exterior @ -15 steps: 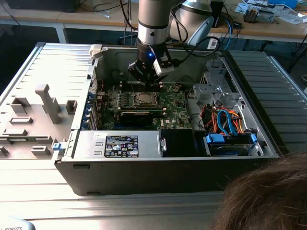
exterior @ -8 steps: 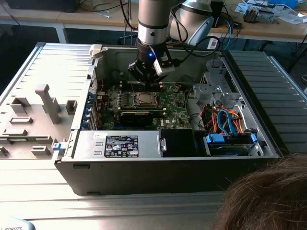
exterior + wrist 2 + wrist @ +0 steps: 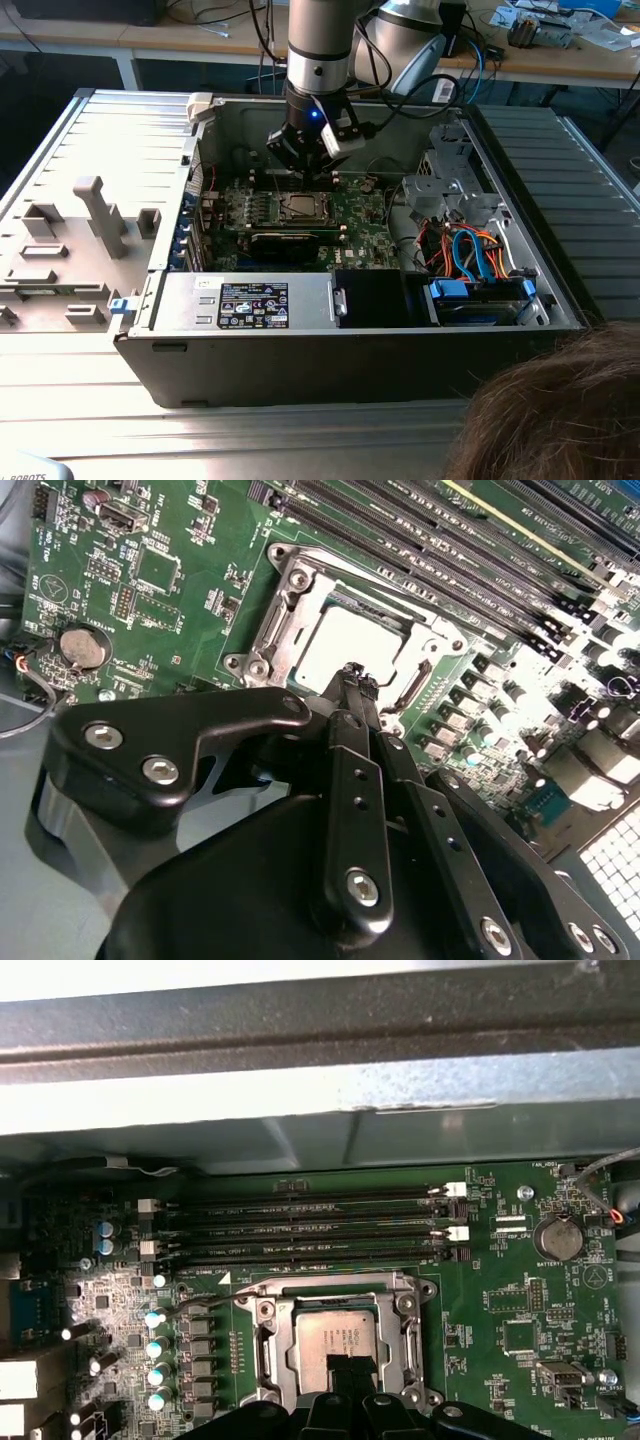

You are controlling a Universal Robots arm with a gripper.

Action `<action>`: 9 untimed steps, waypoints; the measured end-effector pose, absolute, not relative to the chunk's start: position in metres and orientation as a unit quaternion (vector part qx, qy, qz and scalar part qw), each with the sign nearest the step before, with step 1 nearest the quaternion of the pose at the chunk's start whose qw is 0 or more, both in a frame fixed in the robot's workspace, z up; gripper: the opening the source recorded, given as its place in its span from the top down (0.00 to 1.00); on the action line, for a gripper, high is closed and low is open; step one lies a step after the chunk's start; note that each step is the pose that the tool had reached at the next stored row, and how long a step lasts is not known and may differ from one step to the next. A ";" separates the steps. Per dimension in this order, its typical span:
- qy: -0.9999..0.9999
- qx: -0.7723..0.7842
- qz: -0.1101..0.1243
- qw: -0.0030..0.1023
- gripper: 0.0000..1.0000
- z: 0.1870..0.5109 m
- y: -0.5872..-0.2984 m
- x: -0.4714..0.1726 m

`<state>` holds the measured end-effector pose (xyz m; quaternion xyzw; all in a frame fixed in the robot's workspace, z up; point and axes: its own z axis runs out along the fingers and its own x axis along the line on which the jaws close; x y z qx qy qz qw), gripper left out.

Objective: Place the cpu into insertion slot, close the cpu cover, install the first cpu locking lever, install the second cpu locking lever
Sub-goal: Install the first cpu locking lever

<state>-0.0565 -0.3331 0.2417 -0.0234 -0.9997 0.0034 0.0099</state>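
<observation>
cpu (image 3: 335, 1335) seated in insertion slot (image 3: 275, 1360), hand (image 3: 352, 675) pinched together just above

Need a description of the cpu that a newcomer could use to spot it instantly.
Look inside the open computer case at the green motherboard on its floor. Near the board's middle, beside the long black memory slots, sits the cpu, framed by the silvery cpu cover. It is the only flat, dull-silver square there.

One cpu (image 3: 338, 1338), one cpu cover (image 3: 281, 1352), eight memory slots (image 3: 310, 1213).
</observation>
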 end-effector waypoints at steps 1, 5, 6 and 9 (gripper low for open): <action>-1.000 -0.022 0.003 0.010 0.89 0.242 -0.333 -0.056; -1.000 -0.018 0.003 0.010 0.89 0.242 -0.333 -0.056; -1.000 -0.017 0.003 0.010 0.89 0.242 -0.333 -0.056; -1.000 -0.013 0.003 0.010 0.89 0.242 -0.333 -0.056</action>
